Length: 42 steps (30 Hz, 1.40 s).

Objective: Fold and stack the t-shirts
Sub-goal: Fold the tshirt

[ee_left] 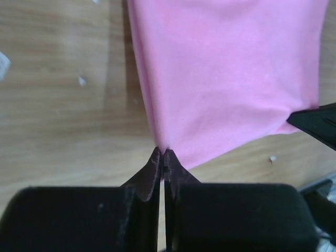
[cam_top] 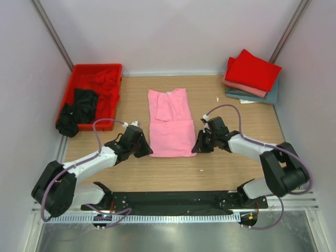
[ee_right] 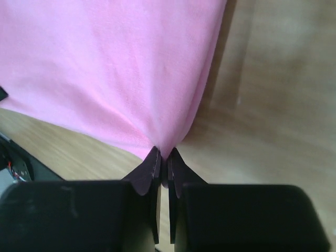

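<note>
A light pink t-shirt (cam_top: 170, 123) lies partly folded in the middle of the wooden table, sleeves folded in. My left gripper (cam_top: 147, 150) is shut on its near left corner; the left wrist view shows the pink cloth (ee_left: 226, 79) pinched at my gripper (ee_left: 163, 153). My right gripper (cam_top: 195, 147) is shut on the near right corner; the right wrist view shows the pink cloth (ee_right: 115, 68) caught at my gripper (ee_right: 164, 156). A stack of folded shirts, bright red (cam_top: 253, 69) over salmon and grey-blue, sits at the back right.
A rigid red tray (cam_top: 79, 71) at the back left holds a crumpled red shirt (cam_top: 107, 81) and a black shirt (cam_top: 79, 107) spilling over its near edge. White walls close in both sides. Small white scraps lie on the wood.
</note>
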Available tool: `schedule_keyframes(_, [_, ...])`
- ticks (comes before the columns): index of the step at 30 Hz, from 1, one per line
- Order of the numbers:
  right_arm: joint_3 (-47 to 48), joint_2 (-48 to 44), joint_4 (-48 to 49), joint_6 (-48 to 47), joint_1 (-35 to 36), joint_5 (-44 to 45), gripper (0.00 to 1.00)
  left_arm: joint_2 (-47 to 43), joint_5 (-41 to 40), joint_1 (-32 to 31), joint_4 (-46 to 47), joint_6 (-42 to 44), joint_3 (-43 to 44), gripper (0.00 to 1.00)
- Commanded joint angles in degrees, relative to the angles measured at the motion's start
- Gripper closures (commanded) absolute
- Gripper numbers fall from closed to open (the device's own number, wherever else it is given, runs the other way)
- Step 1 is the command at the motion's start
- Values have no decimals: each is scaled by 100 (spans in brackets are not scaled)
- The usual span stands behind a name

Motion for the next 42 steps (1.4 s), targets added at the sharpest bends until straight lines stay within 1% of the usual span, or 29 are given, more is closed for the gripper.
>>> schedule_keyframes(1, [-380, -1081, -733, 305, 157, 142, 99, -848, -264, -474, -1065, -425, -106, 100])
schedule_keyframes(2, [-546, -1336, -831, 411, 288, 246, 99, -1198, -282, -563, -1181, -635, -194, 100])
schedule_keyframes(3, [-626, -1887, -919, 551, 376, 291, 99, -1402, -308, -721, -1426, -724, -229, 100])
schedule_keyframes(4, [-671, -2171, -1103, 788, 586, 335, 99, -1569, -308, -801, -1532, -838, -265, 100])
schedule_keyframes(6, [-645, -2820, -1393, 991, 754, 562, 99, -2025, -334, -933, -1839, -1058, -283, 100])
schedule_keyframes(8, [-400, -3217, -1841, 1132, 851, 695, 99, -2264, -335, -942, -2077, -1085, -108, 100])
schedule_keyframes(9, [-286, -3298, -1965, 1141, 852, 809, 99, -2387, -378, -942, -2339, -1077, 6, 100])
schedule_keyframes(12, [320, -3273, -2413, 975, 851, 1063, 99, -2380, -641, -942, -2727, -893, 542, 100])
schedule_keyframes(13, [479, -3194, -2458, 896, 852, 1108, 99, -2310, -773, -942, -2790, -822, 839, 100])
schedule_keyframes(16, [1242, -2720, -2686, 562, 852, 1573, 99, -1916, -905, -942, -2904, -594, 1341, 99])
schedule_keyframes(19, [1621, -2245, -2731, 298, 808, 1872, 99, -1450, -1020, -890, -2913, -357, 1807, 99])
schedule_keyframes(25, [2026, -1568, -2449, 26, 457, 1865, 99, -623, -1029, -442, -2870, 180, 2669, 100])
schedule_keyframes(29, [2308, -1129, -2353, -89, 272, 1716, 99, -79, -757, -3, -2773, 434, 2995, 100])
schedule_keyframes(32, [2580, -874, -2300, -177, 140, 1601, 99, 160, -572, 234, -2755, 575, 3268, 100])
schedule_keyframes(34, [2851, -540, -2291, -255, 44, 1531, 99, 432, -441, 358, -2729, 646, 3495, 100])
schedule_keyframes(35, [2966, -400, -2282, -282, -70, 1487, 99, 546, -379, 541, -2694, 690, 3584, 99])
schedule_keyframes(36, [3081, -102, -2291, -291, -106, 1504, 99, 834, -204, 648, -2720, 742, 3846, 100])
schedule_keyframes(38, [3397, 198, -2195, -274, -237, 1469, 99, 1178, -132, 954, -2720, 760, 4137, 99])
schedule_keyframes(39, [3529, 408, -2099, -247, -282, 1460, 99, 1563, 111, 1061, -2694, 778, 4443, 99])
schedule_keyframes(41, [4213, 1163, -2158, -256, -431, 1504, 99, 2118, 385, 1332, -2693, 804, 4848, 98])
schedule_keyframes(42, [4564, 1479, -2255, -265, -475, 1756, 99, 2399, 499, 1421, -2711, 839, 5346, 97])
